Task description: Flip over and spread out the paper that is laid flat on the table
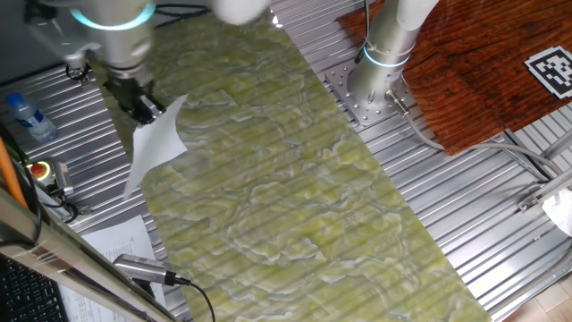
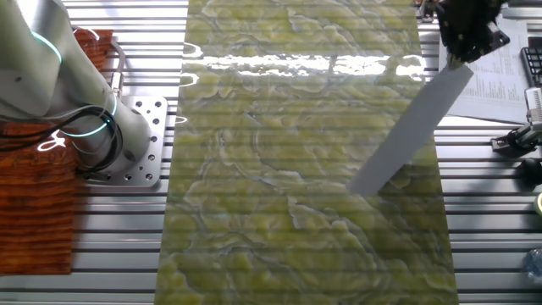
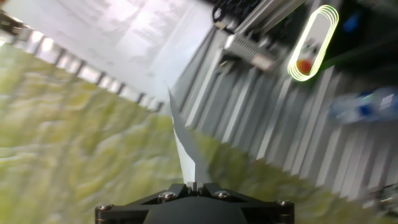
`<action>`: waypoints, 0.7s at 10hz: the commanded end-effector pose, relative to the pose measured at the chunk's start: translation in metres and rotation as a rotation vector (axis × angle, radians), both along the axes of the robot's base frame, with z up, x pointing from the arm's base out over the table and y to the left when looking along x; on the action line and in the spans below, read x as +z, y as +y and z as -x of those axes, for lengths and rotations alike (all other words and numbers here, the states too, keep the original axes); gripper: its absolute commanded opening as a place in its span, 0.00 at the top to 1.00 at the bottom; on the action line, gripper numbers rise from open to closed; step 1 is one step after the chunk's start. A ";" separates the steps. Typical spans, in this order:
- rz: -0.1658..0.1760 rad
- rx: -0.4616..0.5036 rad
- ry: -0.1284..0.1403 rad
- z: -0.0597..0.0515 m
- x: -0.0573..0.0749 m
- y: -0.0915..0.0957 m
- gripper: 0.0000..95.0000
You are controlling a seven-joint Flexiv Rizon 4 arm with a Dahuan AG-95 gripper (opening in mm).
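Note:
The plain white paper [image 1: 154,143] hangs in the air from my gripper [image 1: 147,107], lifted off the green-yellow marbled table [image 1: 286,188] near its left edge. In the other fixed view the paper [image 2: 415,127] slopes down from the gripper [image 2: 466,52] at the top right, and its lower end is close to the mat [image 2: 296,212]. In the hand view the paper [image 3: 185,149] shows edge-on as a thin strip running out from between the shut fingers of my gripper [image 3: 194,185].
A white sheet with printed text [image 1: 121,237] lies on the ribbed metal panel [image 1: 80,116] left of the mat, also in the hand view [image 3: 118,31]. A water bottle [image 1: 27,116], a lit button box [image 3: 311,43] and a reddish-brown board [image 1: 474,63] are nearby.

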State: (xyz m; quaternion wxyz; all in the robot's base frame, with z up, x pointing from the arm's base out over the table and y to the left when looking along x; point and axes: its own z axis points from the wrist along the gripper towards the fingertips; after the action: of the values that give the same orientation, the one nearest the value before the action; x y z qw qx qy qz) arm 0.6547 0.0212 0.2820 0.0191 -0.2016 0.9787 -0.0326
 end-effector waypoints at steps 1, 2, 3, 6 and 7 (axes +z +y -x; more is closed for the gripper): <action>-0.031 -0.010 0.114 0.005 -0.008 0.010 1.00; -0.036 -0.020 0.148 0.008 -0.013 0.014 1.00; -0.035 -0.026 0.166 0.009 -0.015 0.016 1.00; -0.043 -0.055 0.237 0.016 -0.026 0.021 1.00; -0.048 -0.064 0.245 0.018 -0.029 0.022 1.00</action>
State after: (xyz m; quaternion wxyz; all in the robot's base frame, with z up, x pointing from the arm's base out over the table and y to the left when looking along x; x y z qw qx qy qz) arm 0.6391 0.0429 0.2549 -0.0950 -0.1743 0.9800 0.0135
